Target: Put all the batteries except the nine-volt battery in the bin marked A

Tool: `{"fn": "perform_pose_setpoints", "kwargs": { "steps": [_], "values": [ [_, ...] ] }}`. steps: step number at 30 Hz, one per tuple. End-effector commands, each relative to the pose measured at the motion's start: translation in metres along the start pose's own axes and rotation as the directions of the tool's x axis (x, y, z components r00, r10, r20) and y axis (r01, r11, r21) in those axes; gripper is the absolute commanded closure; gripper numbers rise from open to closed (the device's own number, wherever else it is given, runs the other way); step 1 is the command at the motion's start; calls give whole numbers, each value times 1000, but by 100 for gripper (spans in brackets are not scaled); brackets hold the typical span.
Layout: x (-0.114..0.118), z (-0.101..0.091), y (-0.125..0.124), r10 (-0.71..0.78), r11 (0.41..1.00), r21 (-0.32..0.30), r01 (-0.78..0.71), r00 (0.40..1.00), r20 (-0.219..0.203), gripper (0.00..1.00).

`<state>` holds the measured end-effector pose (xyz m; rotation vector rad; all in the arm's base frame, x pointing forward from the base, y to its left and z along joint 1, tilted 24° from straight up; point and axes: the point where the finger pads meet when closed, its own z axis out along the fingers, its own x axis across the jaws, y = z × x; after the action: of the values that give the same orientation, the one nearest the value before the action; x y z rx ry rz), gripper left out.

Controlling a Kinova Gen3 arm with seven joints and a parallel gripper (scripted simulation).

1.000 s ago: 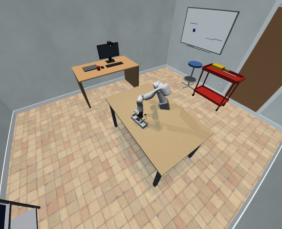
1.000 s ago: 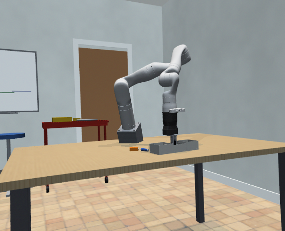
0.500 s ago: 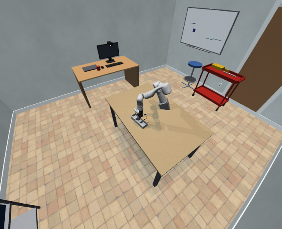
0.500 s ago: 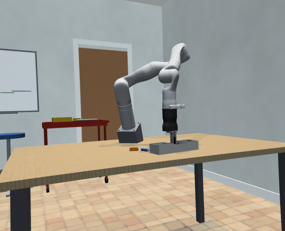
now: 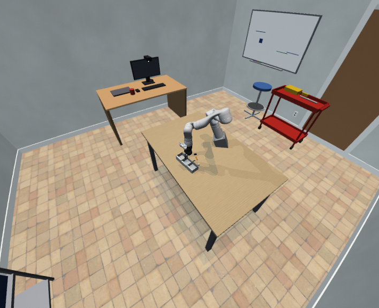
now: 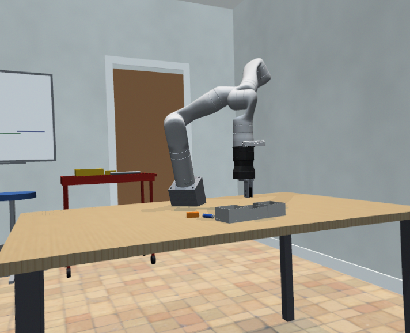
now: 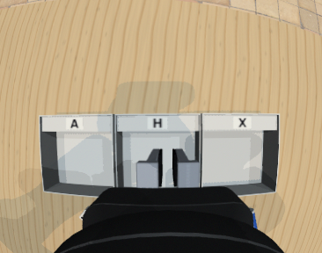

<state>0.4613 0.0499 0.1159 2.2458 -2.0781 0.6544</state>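
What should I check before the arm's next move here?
1. Pincer load: nearly shut, nothing seen between the fingers. Ok.
2. Pincer position: above the middle bin H, higher than its rim. Ok.
3. Bin A contents: no battery seen inside. Not ok.
4. Blue battery: lies on the table beside the bins, not yet binned. Not ok.
5. Orange item next to it: nine-volt battery or not? Cannot tell.
6. Bins: upright, standing on the table. Ok.
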Motion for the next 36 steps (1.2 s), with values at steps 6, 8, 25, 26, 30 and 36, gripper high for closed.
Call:
{"fn": "perform_pose_setpoints", "kwargs": {
  "steps": [6, 8, 25, 26, 30, 36],
  "values": [
    [-19, -3, -1, -6, 1000, 5, 6, 1000, 6, 69],
    [-29, -3, -1, -6, 1000, 5, 6, 1000, 6, 69],
    [-88, -3, -2, -6, 1000, 5, 6, 1000, 6, 69],
    [-88, -3, -2, -6, 1000, 5, 6, 1000, 6, 69],
    [-88, 5, -2, -6, 1000, 5, 6, 1000, 6, 69],
    [-88, 15, -2, -6, 1000, 5, 6, 1000, 6, 69]
  ]
}}
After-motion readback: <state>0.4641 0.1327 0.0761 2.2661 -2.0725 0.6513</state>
